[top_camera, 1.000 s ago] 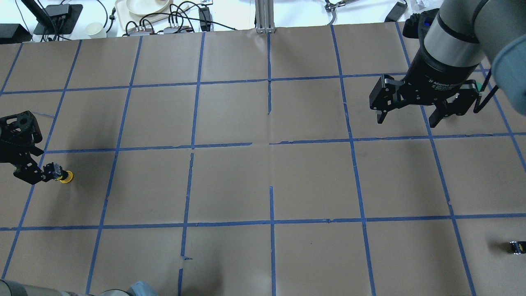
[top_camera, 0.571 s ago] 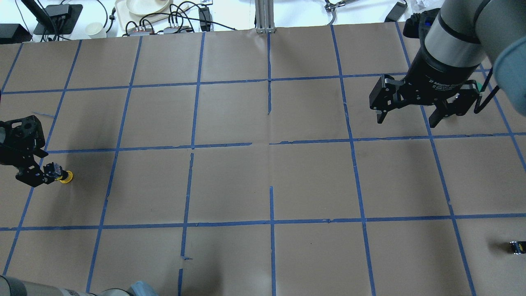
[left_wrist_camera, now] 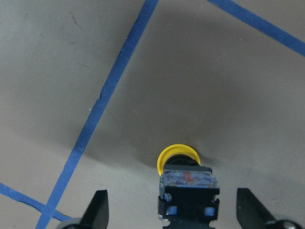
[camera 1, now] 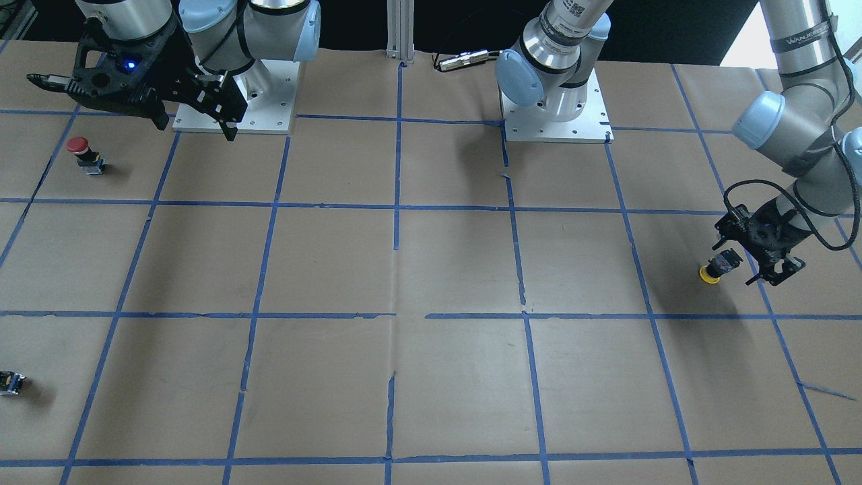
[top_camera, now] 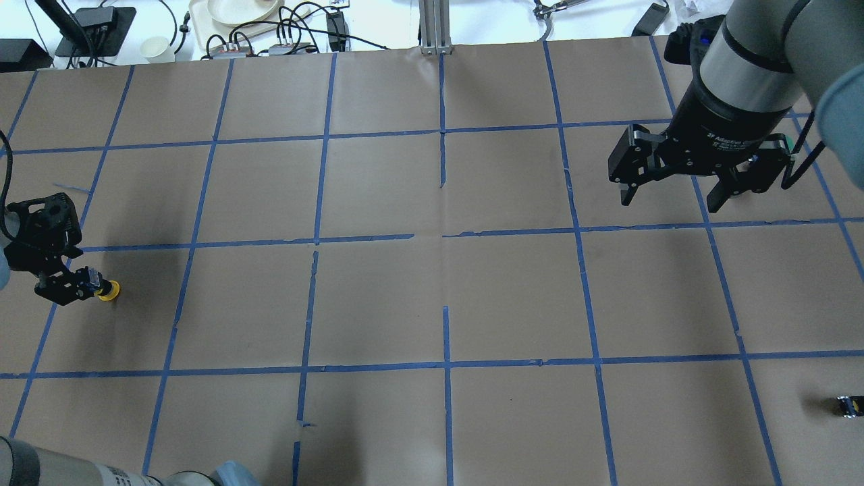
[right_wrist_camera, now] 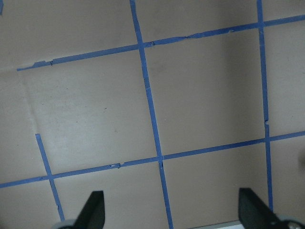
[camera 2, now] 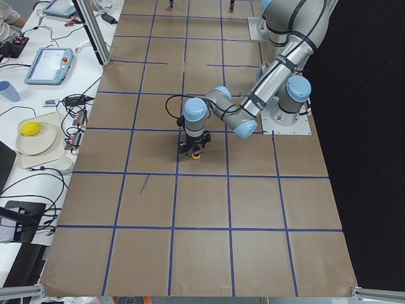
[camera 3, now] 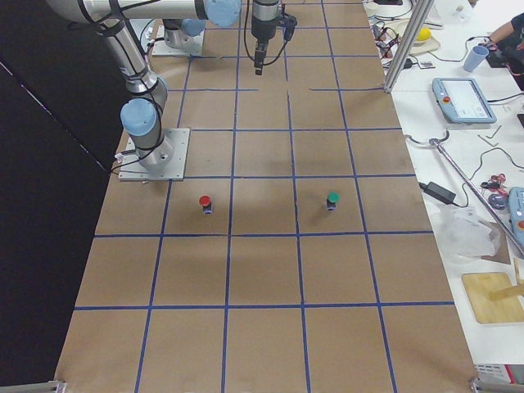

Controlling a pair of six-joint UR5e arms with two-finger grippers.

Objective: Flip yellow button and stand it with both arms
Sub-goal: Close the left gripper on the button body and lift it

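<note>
Resting cap-down at the overhead frame's left edge, the yellow button point(top_camera: 106, 291) stands ungripped between the parted fingers of the left gripper point(left_wrist_camera: 172, 211). At upper right, the right gripper point(top_camera: 669, 201) hangs spread and empty, well apart. Judging by this, the flip is not yet done.

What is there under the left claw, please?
The yellow button is between the open fingers of the left claw and touches neither. Its grey-black body faces the claw; the yellow cap is beyond it, on the brown paper. The body covers part of the cap.
</note>
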